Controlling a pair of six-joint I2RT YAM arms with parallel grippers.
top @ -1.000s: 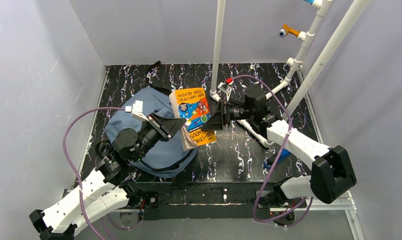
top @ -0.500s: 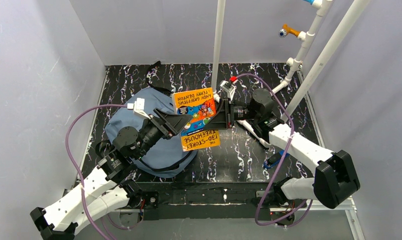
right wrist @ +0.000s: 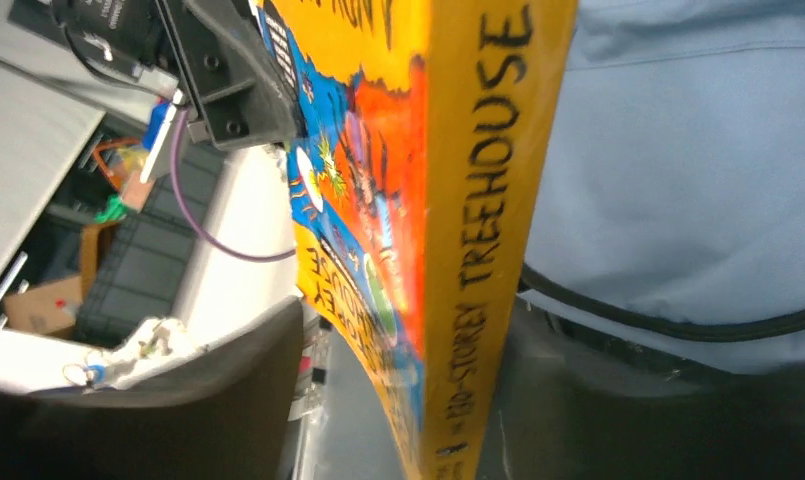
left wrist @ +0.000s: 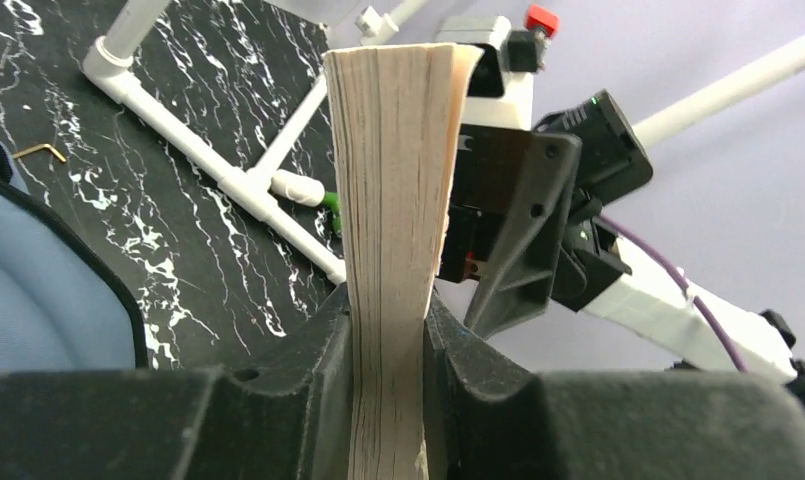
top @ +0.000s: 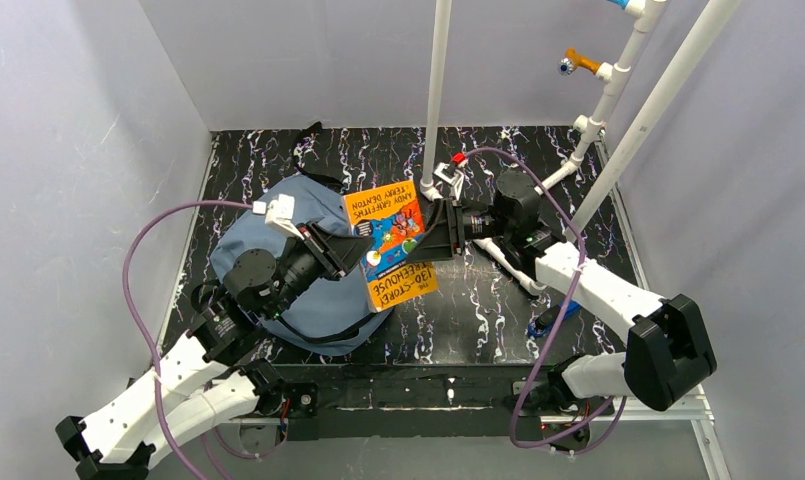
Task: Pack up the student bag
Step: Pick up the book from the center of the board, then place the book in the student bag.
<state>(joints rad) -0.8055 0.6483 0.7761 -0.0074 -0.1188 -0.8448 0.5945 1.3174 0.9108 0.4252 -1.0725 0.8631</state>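
Arms: left arm [top: 178, 380] and right arm [top: 598, 285] are bolted at the near edge of the counter [top: 478, 310], which is black with white veins; both reach toward the middle.
Bag: slate-blue backpack [top: 240, 238] lies flat on the left half of the counter, partly under the left arm; a black strap [top: 328, 335] runs along its near edge.
Blue item: small blue thing [top: 551, 320] lies on the counter close to the right arm; it is too small to tell what it is.
Left grip: left hand [top: 361, 245] is clamped on the book [top: 396, 245]; in the left wrist view both fingers [left wrist: 323, 350] press the page edge tightly from two sides.
Paperback: the book is orange and yellow, held in the air and tilted, cover up, over the right edge of the backpack and the counter beside it; the spine reads "Treehouse".
Right grip: right hand [top: 433, 235] is at the spine side of the book, opposite the left hand; its fingers [right wrist: 228, 390] stand apart with the spine between them, and a gap shows between one finger and the cover. I cannot tell if the other finger touches.
Far side: white pipe frame [top: 438, 90] rises from the counter behind the right hand.
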